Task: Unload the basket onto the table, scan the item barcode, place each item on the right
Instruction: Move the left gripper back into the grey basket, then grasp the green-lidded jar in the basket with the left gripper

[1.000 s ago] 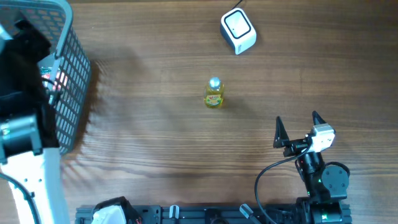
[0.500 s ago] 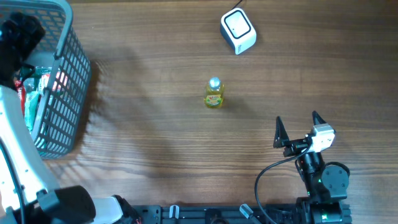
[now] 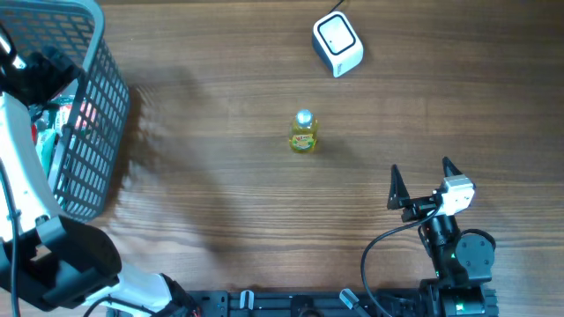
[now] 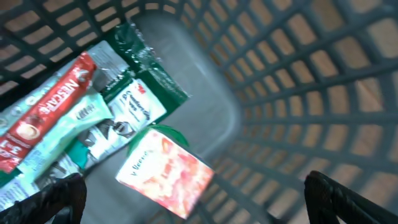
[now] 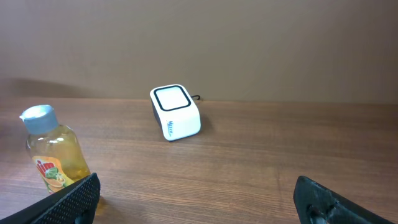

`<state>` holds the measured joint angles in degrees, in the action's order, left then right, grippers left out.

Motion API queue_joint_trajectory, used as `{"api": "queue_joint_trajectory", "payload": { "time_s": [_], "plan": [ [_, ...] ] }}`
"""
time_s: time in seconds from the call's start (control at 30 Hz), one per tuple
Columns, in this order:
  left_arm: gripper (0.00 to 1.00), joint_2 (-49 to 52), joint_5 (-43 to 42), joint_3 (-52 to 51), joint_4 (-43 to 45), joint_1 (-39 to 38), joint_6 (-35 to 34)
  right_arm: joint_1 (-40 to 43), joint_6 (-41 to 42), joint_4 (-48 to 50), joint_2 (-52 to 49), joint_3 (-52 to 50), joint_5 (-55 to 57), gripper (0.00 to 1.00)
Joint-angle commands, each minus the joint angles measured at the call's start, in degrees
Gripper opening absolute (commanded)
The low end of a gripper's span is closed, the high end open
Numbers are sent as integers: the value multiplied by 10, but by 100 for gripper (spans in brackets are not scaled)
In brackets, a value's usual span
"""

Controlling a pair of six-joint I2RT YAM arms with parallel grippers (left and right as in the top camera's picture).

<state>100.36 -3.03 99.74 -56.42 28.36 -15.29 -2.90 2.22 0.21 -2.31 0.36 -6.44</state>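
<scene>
A white barcode scanner (image 3: 337,44) (image 5: 176,112) sits at the table's far side. A small yellow bottle (image 3: 302,132) (image 5: 53,155) with a light blue cap stands upright mid-table. My left gripper (image 4: 199,205) hangs open inside the grey mesh basket (image 3: 97,114) and holds nothing. Below it lie a pink-orange packet (image 4: 165,171), a red Nescafe sachet (image 4: 46,115) and green packets (image 4: 134,93). My right gripper (image 3: 421,169) (image 5: 199,208) rests open at the near right, facing the bottle and scanner, well short of both.
The basket's mesh wall (image 4: 298,93) rises close to the right of my left gripper. The right arm's base and cable (image 3: 458,255) sit at the table's front edge. Bare wood lies between bottle and scanner.
My left arm has shifted over the basket, uncovering the packets in the overhead view. The right arm, bottle and scanner have not moved.
</scene>
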Motion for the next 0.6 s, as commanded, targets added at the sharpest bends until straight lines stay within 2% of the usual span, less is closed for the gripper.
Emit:
{"api": "queue_joint_trajectory", "payload": {
  "time_s": [0.0, 0.23, 0.37, 0.5, 0.57],
  "plan": [
    [100, 38, 8, 7, -6, 6, 31, 2, -7, 2, 2, -1, -9, 100],
    [100, 101, 12, 7, -13, 10, 37, 2, -7, 2, 2, -1, -9, 100],
    [100, 112, 5, 7, -15, 10, 78, 2, -7, 2, 2, -1, -9, 100],
    [94, 112, -2, 5, -15, 10, 123, 2, -7, 2, 2, -1, -9, 100],
    [95, 113, -2, 3, -14, 10, 123, 2, -7, 2, 2, -1, -9, 100]
  ]
}}
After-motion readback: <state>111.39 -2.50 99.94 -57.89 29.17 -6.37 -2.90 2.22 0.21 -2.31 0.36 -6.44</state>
